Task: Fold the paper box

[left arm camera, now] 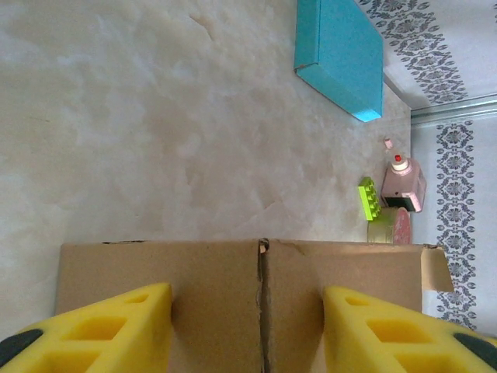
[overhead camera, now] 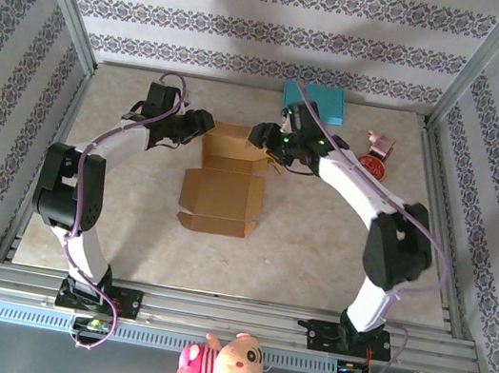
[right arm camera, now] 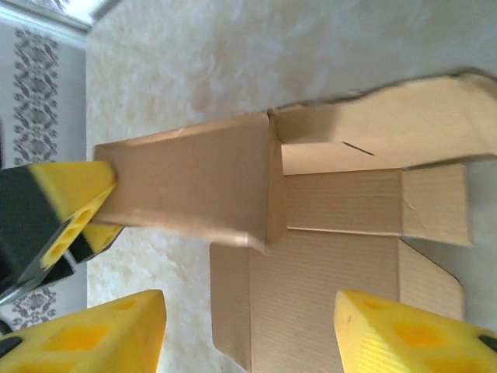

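The paper box (overhead camera: 221,191) runs twelve-to-six; left jaws at its ten o'clock, right jaws at two, both open, equally near.

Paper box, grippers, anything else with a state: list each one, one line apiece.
paper box: half folded, far walls raised, near flaps lying flat.
left gripper: open, at the box's raised wall.
right gripper: open, close to the box.
teal box: closed, lying flat.
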Tool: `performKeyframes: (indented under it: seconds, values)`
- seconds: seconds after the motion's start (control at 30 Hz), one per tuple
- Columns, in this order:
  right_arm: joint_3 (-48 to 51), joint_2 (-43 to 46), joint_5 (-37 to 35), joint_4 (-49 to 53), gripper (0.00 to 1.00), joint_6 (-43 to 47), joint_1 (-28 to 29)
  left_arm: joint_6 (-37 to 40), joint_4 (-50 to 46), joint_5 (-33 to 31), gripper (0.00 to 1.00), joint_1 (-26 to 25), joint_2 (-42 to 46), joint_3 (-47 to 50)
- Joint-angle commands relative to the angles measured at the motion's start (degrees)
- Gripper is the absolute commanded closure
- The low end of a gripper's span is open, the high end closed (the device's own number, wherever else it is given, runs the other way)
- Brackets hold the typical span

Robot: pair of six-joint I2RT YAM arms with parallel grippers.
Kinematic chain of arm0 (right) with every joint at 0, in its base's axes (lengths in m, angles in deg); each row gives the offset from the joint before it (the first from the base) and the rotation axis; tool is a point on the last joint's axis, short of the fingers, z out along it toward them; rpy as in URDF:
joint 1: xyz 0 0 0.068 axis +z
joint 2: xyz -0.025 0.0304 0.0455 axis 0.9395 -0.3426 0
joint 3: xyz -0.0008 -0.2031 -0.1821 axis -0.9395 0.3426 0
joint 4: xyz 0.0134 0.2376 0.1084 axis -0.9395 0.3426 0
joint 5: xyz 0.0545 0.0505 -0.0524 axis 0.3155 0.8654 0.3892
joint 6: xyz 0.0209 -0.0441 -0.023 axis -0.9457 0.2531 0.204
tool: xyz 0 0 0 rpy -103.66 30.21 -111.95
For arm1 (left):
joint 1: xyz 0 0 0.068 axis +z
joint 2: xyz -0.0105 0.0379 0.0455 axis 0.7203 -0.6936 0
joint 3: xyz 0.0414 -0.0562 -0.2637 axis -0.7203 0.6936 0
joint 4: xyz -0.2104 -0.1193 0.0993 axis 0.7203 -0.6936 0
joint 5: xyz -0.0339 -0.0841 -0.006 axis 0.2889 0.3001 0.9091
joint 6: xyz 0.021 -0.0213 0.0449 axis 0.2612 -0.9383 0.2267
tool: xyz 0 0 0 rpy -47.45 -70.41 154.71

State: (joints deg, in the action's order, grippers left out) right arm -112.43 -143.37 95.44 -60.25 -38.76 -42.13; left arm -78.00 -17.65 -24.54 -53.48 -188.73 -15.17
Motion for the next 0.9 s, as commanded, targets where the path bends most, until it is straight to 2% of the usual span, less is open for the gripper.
performKeyframes:
  seconds: [0.0,0.07,0.17,0.27,0.43,0.57,0.63,0.73,0.87]
  values:
    - [7.9,8.7,-8.4,-1.2,0.38,2.0,-0.5,2.1,-4.7,-2.3,0.5,-0.1,-0.5,-0.7]
    - [14.3,10.7,-10.5,-4.3,0.38,1.8,-0.4,2.3,-5.1,-2.2,0.51,-0.1,-0.7,-0.9]
    - [17.6,8.5,-8.8,-8.4,0.39,1.4,0.3,2.3,-5.2,-1.9,0.51,-0.1,-0.6,-1.1]
    - [16.7,4.0,-8.3,-12.6,0.41,0.8,2.0,2.3,-5.3,-1.8,0.51,-0.1,-0.6,-1.4]
    - [15.0,-2.3,-16.6,-18.3,0.42,-2.5,3.3,2.3,-5.3,-1.6,0.51,-0.1,-1.0,-1.1]
    - [14.5,-6.9,-18.6,-23.5,0.4,-3.7,3.3,2.4,-5.7,-1.5,0.51,-0.1,-1.0,-1.2]
    - [14.0,-9.2,-20.2,-24.9,0.36,-3.5,3.5,2.5,-5.8,-1.3,0.51,-0.1,-0.9,-1.4]
    - [13.3,-11.6,-20.5,-25.9,0.29,-2.4,3.5,2.5,-6.0,-1.3,0.52,-0.1,-0.6,-1.6]
    - [12.9,-14.0,-18.6,-29.1,0.35,-1.5,3.3,2.8,-6.3,-1.5,0.52,-0.1,-0.3,-1.7]
